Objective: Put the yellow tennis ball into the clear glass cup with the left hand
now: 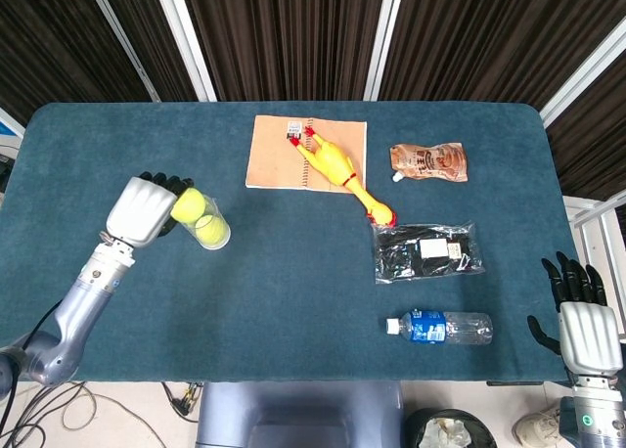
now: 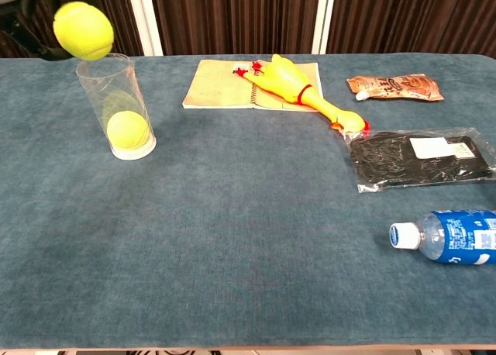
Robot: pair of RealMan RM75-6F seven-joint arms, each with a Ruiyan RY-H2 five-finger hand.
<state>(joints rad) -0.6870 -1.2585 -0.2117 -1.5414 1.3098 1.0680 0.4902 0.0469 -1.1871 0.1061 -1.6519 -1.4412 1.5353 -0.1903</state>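
The left hand (image 1: 149, 209) is holding the yellow tennis ball (image 1: 188, 205) at the left of the head view, its dark fingers curling around the far side of the ball. In the chest view the ball (image 2: 83, 31) is sitting in the upper left of the frame, overlapping the left part of the rim of the clear glass cup (image 2: 116, 107), with only a sliver of the hand showing at the frame's corner. The cup is standing upright, its long axis vertical, and another yellow ball (image 2: 128, 129) is already lying at its bottom. What matters for the coming move is the offset: the held ball is lying at the mouth but toward the left of the cup's axis, so I judge it needs carrying a little rightward in the frame before the fingers release. The right hand (image 1: 585, 321) is resting at the lower right edge of the head view, fingers apart and holding nothing, well apart from the cup; the left is by far the nearer
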